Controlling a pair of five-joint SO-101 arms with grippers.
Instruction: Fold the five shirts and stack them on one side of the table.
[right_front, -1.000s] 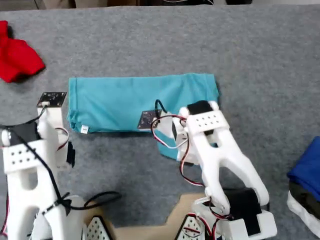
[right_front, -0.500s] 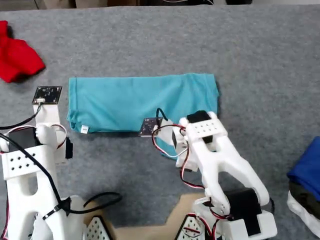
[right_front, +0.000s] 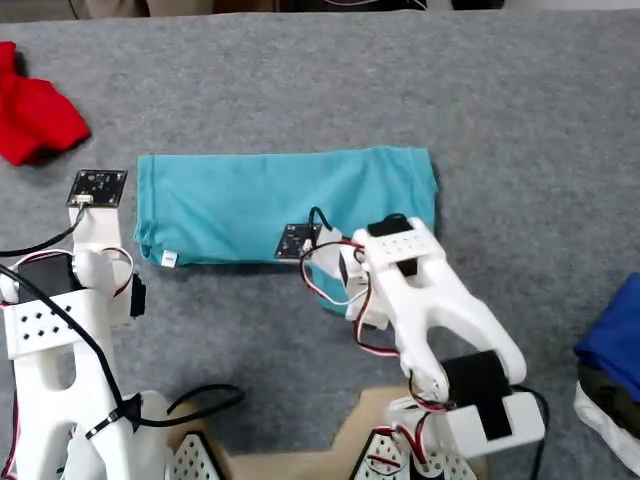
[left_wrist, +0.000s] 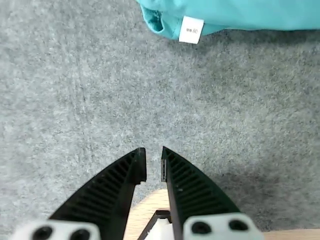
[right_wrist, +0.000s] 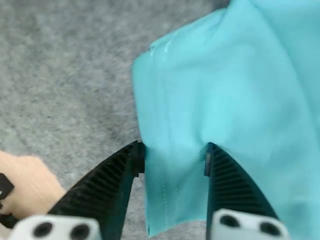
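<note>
Teal shirt (right_front: 285, 205) is lying mid-table, folded into a long flat rectangle with soft rounded corners, on the fuzzy grey felt-like table (right_front: 500, 100). One smooth flap with a stitched hem sticks out from its near edge. My right gripper (right_wrist: 174, 152) sits over that flap, its ribbed black fingers (right_wrist: 120, 170) spread wide, with cloth between them but not pinched. My left gripper (left_wrist: 152, 155) hovers over bare felt near the shirt's corner, where the little white tag (left_wrist: 191, 30) pokes out. Its jaws are nearly pressed together, with just a sliver of gap and nothing in it. A crumpled red shirt (right_front: 35, 120) is bunched up in the far left corner. A blue shirt (right_front: 612, 345) sits on darker and white fabric at the right edge.
</note>
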